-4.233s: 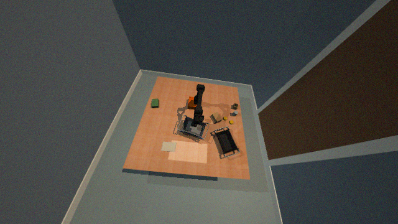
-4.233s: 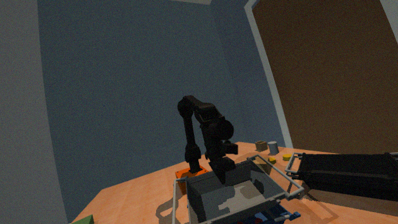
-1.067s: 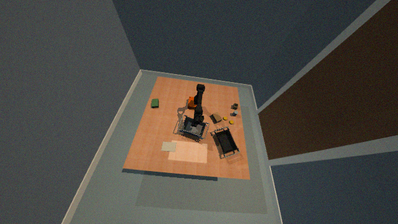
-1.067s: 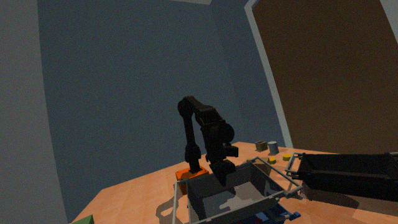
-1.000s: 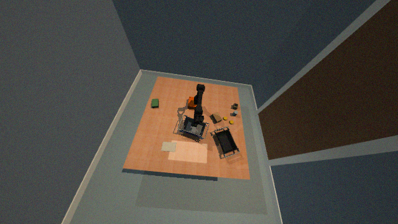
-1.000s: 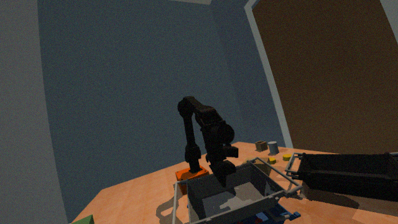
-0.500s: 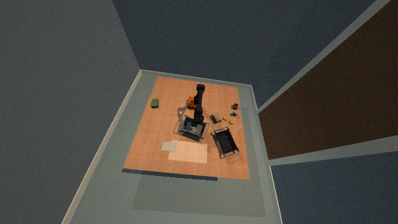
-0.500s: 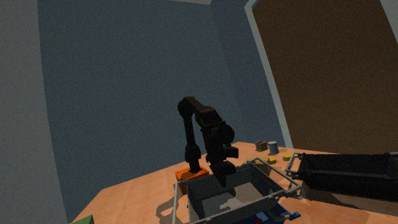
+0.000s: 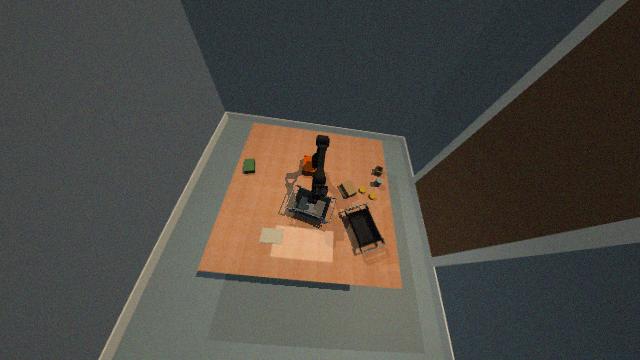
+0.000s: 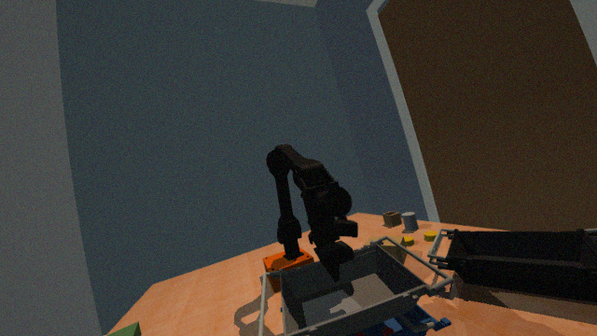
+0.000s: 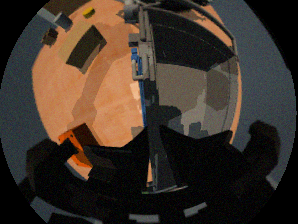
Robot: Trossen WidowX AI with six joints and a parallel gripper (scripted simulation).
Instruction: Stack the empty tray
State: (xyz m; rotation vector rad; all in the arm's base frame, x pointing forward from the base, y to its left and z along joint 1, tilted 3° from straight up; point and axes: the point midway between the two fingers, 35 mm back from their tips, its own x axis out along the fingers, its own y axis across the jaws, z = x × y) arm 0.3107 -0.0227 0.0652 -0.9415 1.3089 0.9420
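Greys and blacks on an orange table

Grey tray (image 10: 373, 305) over blue and red blocks (image 10: 394, 325); black arm (image 10: 322, 201) on orange base (image 10: 272, 262); black tray (image 10: 518, 266); yellow discs (image 10: 430, 236).
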